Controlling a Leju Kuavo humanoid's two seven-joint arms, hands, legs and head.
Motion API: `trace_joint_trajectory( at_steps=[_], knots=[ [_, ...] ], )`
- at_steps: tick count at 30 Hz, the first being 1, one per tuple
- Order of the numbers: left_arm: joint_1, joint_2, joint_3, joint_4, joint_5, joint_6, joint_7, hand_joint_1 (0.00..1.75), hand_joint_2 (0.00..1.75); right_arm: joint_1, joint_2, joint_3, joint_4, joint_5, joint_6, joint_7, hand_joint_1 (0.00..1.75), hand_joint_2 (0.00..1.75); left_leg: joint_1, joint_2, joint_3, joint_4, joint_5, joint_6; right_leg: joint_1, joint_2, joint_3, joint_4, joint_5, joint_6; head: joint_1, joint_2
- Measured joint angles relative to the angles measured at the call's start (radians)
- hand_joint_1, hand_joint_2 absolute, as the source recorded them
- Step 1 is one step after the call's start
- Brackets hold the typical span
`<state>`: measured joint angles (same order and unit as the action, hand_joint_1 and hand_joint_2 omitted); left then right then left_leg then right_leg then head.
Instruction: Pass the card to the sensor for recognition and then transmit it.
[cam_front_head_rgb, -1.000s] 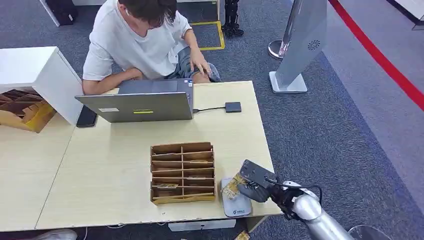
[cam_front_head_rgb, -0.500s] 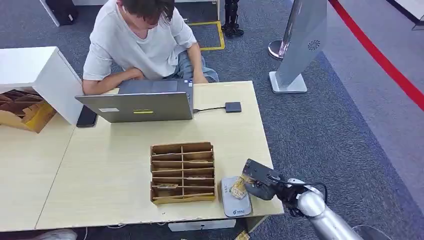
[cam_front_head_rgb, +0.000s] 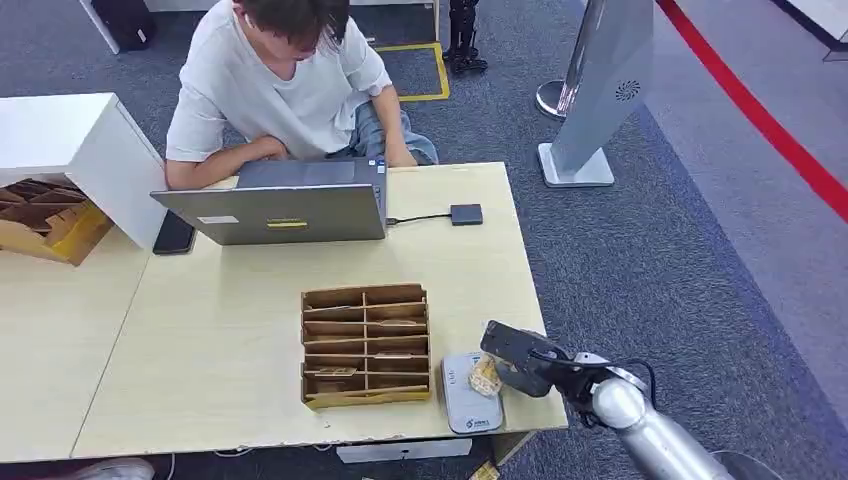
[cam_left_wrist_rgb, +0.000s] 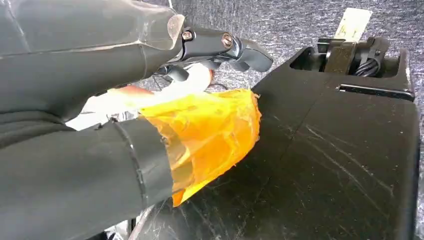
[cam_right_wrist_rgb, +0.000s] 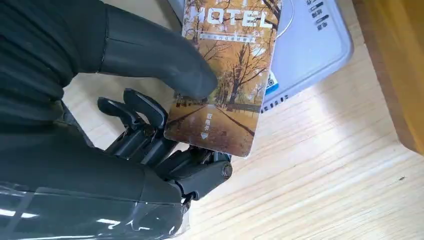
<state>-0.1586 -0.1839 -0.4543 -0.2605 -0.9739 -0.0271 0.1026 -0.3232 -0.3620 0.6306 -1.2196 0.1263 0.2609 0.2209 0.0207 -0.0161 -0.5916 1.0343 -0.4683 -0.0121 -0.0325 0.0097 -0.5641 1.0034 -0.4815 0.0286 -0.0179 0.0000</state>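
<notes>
While the person (cam_front_head_rgb: 285, 90) sits behind the laptop (cam_front_head_rgb: 272, 208) at the far side, the action is all at the near right corner of the surface (cam_front_head_rgb: 200, 330). Going big to small: surface, then the brown slotted card box (cam_front_head_rgb: 366, 345) in the middle, then the grey sensor (cam_front_head_rgb: 470, 393) lying flat just right of the box w/ its near end at the surface's near edge, then the right hand (cam_front_head_rgb: 528, 362), then the card (cam_front_head_rgb: 485, 375).

Key relation: the card is already over the sensor. In the head view it sits above the sensor's far-right part; the right wrist view (cam_right_wrist_rgb: 226, 75) shows the card's far end overlapping the grey pad and its near end over bare wood. Can't tell if it touches the pad or hovers just above. The card's long axis runs out from the hand toward the sensor, approx. along the sensor's own length.

Right hand (cam_right_wrist_rgb: 125, 125): gripping the card, thumb pressed on the printed face, darker fingers under the near end. The card sticks out ahead of the hand, i.e. box-side.

Left hand (cam_left_wrist_rgb: 100, 115): well away from the surface, wrist view looks at floor; it's open and idle.

Judgement: the read step looks underway, hand-off not yet done. Right hand is the only one placed to do it.
</notes>
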Motion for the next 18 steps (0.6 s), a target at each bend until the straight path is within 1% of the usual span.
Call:
trace_joint_trajectory(
  at_steps=[18],
  knots=[
    [0.000,0.000,-0.002,0.000,0.001,-0.007,0.000,0.00,0.00,-0.009,0.000,0.014,0.004,0.011,0.000,0.002,1.75,1.75,0.000,0.000,0.000,0.000,0.000,0.000,0.000,0.000,0.000,0.000,0.000,0.000,0.000,0.000]
  ],
)
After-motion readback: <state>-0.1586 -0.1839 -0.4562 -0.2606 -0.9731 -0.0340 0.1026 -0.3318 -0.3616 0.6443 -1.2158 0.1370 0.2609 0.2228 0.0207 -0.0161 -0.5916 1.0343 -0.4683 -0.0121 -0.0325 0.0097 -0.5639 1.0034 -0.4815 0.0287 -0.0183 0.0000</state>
